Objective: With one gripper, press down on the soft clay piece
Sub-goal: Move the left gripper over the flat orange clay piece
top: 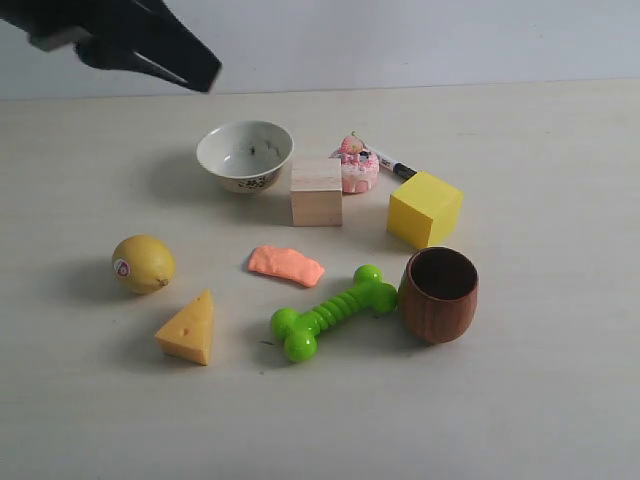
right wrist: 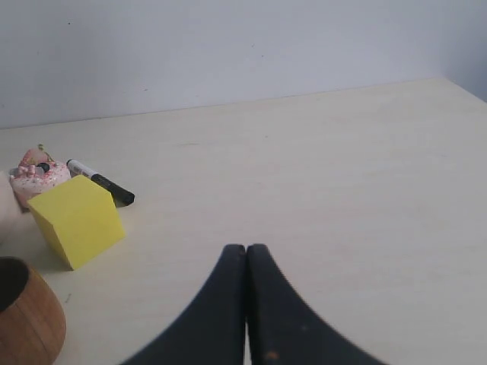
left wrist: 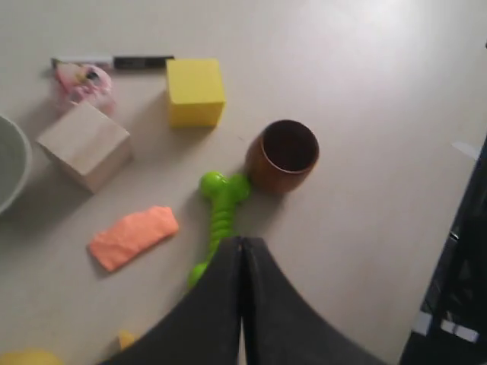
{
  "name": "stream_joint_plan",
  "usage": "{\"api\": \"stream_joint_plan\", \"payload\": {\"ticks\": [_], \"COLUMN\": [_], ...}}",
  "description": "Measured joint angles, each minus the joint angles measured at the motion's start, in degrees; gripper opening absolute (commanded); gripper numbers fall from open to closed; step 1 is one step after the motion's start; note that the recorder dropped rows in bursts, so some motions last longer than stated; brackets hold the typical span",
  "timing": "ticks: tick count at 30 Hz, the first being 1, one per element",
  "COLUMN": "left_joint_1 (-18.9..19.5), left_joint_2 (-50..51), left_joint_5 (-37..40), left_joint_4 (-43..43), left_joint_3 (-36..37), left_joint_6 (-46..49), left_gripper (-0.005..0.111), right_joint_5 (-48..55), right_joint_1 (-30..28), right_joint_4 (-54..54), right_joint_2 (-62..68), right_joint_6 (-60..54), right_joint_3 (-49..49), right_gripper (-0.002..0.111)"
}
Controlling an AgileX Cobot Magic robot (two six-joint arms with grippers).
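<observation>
Bench is crowded, so I'm planning a straight drop. My left end effector hangs high over the back-left, fingers pressed together on nothing. The right end effector is likewise closed and empty. I'd use the left: centre the closed tips over the slab's middle, descend vertically, and stay clear of the green bone toy close by. The soft clay piece lies flat mid-bench, in front of the wooden block. In the exterior view its long axis runs left-right, with the right end dipping slightly nearer.
</observation>
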Motion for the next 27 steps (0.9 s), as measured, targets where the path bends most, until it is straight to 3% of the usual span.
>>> {"api": "stream_joint_plan", "payload": {"ticks": [6, 13, 19, 27], "left_joint_1": [-3.96, -4.72, -4.84, -4.84], "left_joint_2": [12.47, 24.51, 31.15, 32.73], "left_joint_5": [3.94, 7.68, 6.87, 2.08], "left_joint_4": [6.15, 13.14, 13.82, 13.59], "left_joint_3": [-6.85, -13.12, -14.86, -14.86], "left_joint_6": [-9.76, -20.53, -21.42, -21.42], "left_gripper": [0.0, 0.0, 0.0, 0.0], "right_joint_5": [0.0, 0.0, 0.0, 0.0], "right_joint_1": [0.0, 0.0, 0.0, 0.0], "right_joint_4": [0.0, 0.0, 0.0, 0.0], "right_joint_2": [0.0, 0.0, 0.0, 0.0], "right_joint_6": [0.0, 0.0, 0.0, 0.0], "right_joint_3": [0.0, 0.0, 0.0, 0.0], "right_gripper": [0.0, 0.0, 0.0, 0.0]}}
